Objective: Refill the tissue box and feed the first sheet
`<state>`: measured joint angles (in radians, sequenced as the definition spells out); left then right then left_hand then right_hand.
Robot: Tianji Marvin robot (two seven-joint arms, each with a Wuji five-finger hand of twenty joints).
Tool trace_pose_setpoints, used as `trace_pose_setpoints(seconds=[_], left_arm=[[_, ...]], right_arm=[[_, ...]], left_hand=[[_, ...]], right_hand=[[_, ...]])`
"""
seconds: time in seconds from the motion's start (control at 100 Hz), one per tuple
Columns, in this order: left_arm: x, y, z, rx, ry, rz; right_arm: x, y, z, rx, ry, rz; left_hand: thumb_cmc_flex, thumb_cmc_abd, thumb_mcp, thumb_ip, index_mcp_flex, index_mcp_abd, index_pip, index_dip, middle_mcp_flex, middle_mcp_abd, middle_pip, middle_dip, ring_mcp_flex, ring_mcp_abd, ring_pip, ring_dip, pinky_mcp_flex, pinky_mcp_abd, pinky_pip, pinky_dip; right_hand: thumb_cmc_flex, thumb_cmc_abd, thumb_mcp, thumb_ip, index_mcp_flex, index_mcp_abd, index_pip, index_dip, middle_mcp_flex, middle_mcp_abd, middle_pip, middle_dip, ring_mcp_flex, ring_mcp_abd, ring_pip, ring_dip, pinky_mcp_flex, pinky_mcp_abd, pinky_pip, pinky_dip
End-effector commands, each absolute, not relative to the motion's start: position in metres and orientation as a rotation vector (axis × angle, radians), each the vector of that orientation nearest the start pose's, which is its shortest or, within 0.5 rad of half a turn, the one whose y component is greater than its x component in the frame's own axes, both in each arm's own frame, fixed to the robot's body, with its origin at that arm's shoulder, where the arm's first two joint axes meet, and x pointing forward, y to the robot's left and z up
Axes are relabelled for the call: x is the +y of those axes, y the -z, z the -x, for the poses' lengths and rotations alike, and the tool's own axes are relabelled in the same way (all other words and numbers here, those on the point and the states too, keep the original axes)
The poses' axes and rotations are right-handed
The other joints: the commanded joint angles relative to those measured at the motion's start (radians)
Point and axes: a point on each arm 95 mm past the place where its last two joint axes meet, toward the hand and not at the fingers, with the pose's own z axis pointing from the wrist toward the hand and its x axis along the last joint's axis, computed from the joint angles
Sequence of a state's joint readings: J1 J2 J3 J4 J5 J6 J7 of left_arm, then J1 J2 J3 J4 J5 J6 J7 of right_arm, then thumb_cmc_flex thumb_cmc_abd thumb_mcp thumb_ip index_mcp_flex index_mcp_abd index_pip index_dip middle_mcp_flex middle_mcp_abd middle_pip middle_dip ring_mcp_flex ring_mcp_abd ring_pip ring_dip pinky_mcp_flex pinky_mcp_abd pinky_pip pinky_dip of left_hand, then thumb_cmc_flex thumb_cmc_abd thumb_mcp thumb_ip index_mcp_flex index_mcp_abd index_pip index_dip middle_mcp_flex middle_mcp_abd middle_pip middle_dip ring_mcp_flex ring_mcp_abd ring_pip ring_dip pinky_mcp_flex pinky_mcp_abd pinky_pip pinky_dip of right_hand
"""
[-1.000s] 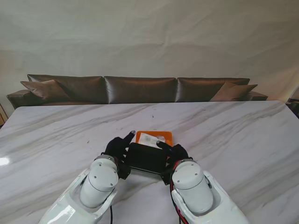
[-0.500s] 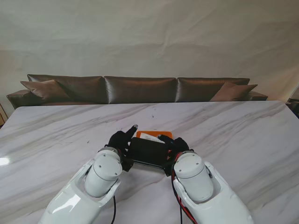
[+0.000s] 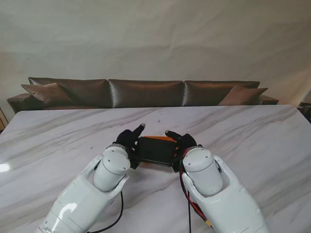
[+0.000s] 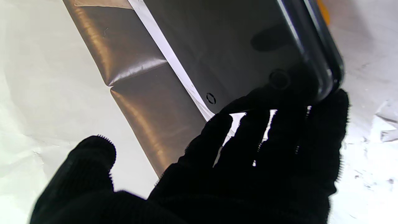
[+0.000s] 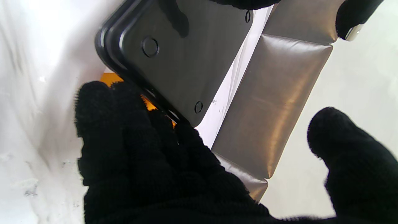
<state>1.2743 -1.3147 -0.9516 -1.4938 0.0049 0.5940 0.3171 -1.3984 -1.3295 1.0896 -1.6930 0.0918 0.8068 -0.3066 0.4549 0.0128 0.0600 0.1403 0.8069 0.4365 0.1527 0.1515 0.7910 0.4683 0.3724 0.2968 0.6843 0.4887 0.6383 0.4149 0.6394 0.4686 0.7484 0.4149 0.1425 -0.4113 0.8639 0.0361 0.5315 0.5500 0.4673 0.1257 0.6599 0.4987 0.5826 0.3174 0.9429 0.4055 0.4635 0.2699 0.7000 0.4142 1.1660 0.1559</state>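
stand: black cover held over the marble table between left hand and right hand | left wrist: fingers clamped on cover edge | right wrist: fingers clamped on cover corner, orange behind

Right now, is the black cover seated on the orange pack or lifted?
Lifted and tilted: the black cover is held between left robot hand and right robot hand, with the orange pack showing beyond it.
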Motion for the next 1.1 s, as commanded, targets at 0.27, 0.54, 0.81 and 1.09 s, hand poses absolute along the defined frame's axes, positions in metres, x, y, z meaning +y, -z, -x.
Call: trace_pose_setpoints(seconds=[0.27,0.54,0.81,1.09], left_arm=[[-0.131,0.296,-0.466,0.747,1.633,2.286],[-0.139,0.295,-0.474,0.763,1.635,2.287],[-0.145,0.294,-0.478,0.784,1.63,2.283],[-0.145,0.3,-0.48,0.79,1.62,2.285]], right_arm=[[0.088,0.283,-0.441,-0.618,1.638,2.831],[0.083,0.281,-0.453,-0.64,1.627,2.84],[0.076,0.28,-0.464,-0.639,1.629,2.846],[0.069,0.28,-0.475,-0.644,1.625,2.859]], left_hand=[[-0.012,-0.017,-0.007,0.028,0.039,-0.089,0.074,0.019,0.013,-0.084,0.067,0.035,-0.002,0.01,0.018,0.002,0.03,-0.047,0.464,0.003],[-0.015,-0.016,-0.008,0.028,0.041,-0.091,0.076,0.019,0.018,-0.087,0.069,0.036,0.002,0.008,0.019,0.002,0.032,-0.047,0.468,0.004],[-0.016,-0.016,-0.007,0.028,0.042,-0.092,0.078,0.02,0.019,-0.087,0.068,0.036,0.005,0.007,0.02,0.002,0.034,-0.044,0.473,0.006],[-0.017,-0.015,-0.007,0.028,0.043,-0.094,0.078,0.02,0.022,-0.09,0.069,0.036,0.006,0.006,0.019,0.001,0.035,-0.044,0.474,0.006]], right_hand=[[-0.002,0.006,0.021,0.008,0.037,-0.096,0.06,0.019,0.027,-0.025,-0.001,-0.006,0.012,-0.074,0.011,-0.005,0.022,-0.096,0.0,-0.011],[-0.002,0.006,0.021,0.008,0.037,-0.097,0.061,0.019,0.028,-0.024,-0.001,-0.006,0.013,-0.072,0.011,-0.005,0.022,-0.096,0.0,-0.01],[-0.003,0.008,0.021,0.008,0.036,-0.098,0.061,0.019,0.027,-0.026,-0.002,-0.007,0.012,-0.075,0.01,-0.005,0.022,-0.096,0.0,-0.01],[-0.003,0.009,0.021,0.008,0.036,-0.1,0.06,0.019,0.025,-0.027,-0.004,-0.007,0.01,-0.077,0.008,-0.006,0.021,-0.097,-0.001,-0.01]])
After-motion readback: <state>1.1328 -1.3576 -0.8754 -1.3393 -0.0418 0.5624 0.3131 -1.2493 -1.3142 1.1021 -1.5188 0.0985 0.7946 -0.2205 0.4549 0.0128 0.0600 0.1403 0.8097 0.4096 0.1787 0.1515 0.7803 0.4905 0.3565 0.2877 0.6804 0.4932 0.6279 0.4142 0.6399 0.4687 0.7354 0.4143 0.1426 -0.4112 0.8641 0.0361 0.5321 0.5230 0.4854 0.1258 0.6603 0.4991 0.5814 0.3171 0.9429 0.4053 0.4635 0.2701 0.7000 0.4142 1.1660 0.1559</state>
